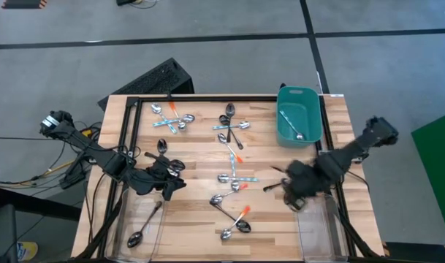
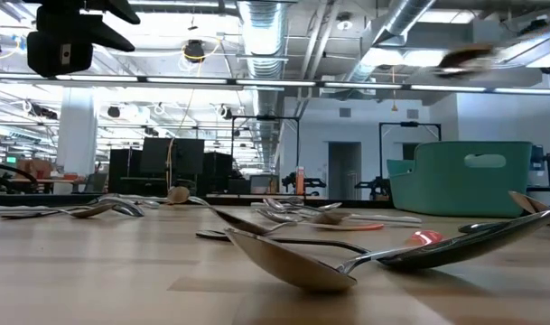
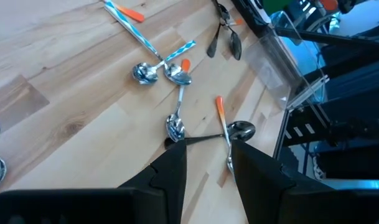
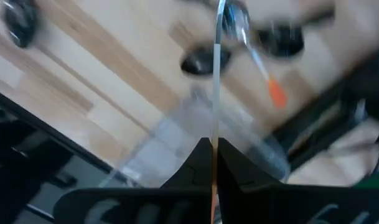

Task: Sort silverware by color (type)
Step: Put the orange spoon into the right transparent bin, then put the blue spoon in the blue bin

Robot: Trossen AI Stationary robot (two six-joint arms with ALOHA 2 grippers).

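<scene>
Two grippers: right gripper (image 4: 213, 148) fingers pinch a spoon (image 4: 218, 56); left gripper (image 3: 208, 163) fingers spread, released.

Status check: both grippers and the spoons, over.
Right gripper shut on a spoon, above the clear bin on the right. Left gripper open over the table. Many spoons unsorted on the wood; one lies in the teal tub.

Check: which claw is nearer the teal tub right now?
Right. The right claw is just below the teal tub on the table's right side, shut on a spoon. The left claw sits farther away, across the table on its left side.
</scene>
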